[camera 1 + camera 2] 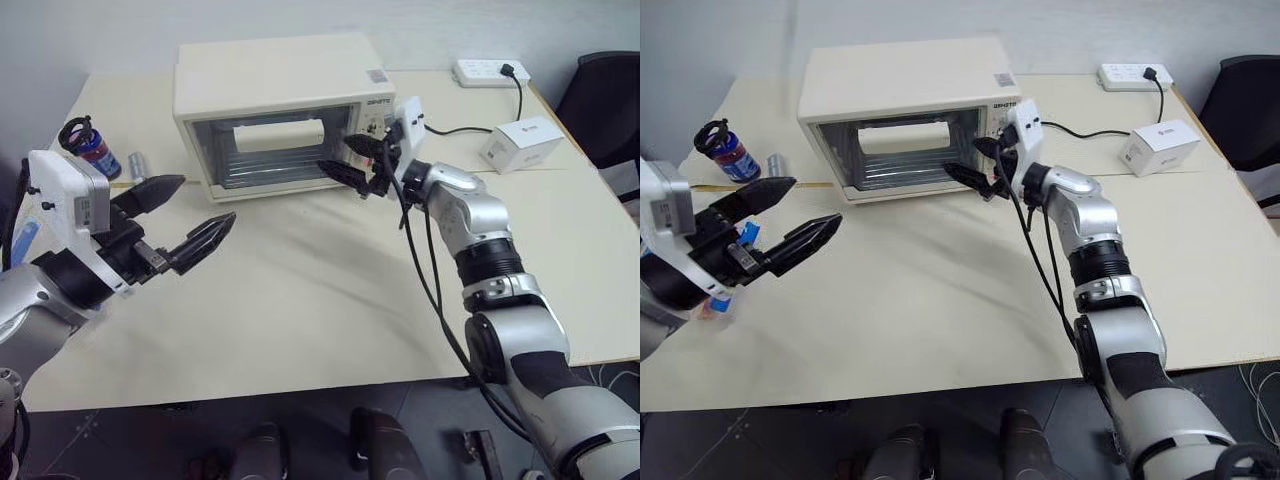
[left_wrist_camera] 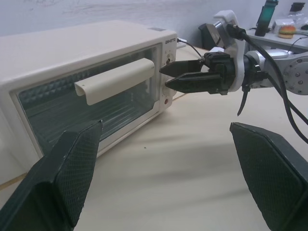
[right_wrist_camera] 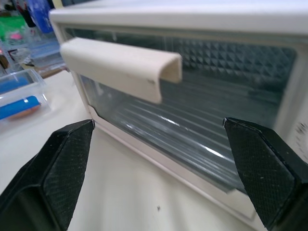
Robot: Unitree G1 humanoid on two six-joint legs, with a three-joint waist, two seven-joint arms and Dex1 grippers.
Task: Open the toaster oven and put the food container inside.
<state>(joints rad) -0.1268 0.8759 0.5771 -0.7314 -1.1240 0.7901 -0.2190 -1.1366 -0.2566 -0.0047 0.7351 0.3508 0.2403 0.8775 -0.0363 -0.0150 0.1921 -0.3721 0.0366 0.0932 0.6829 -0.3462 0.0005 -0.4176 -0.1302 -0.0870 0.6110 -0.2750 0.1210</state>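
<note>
Toaster oven [image 1: 275,110] door's shut, nothing done yet. Right gripper [image 1: 352,160] hangs just in front of its handle [image 1: 279,134], fingers spread; left gripper [image 1: 184,218] too, holding nothing.

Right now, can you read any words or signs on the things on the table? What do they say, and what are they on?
Toaster oven: a short brand word at the top of its right panel, too blurred to read for sure.
Toaster oven top: a small square sticker, unreadable.
Small white box: a red mark, too small to read.
Dark jar: a blue label, print too small to read.
</note>
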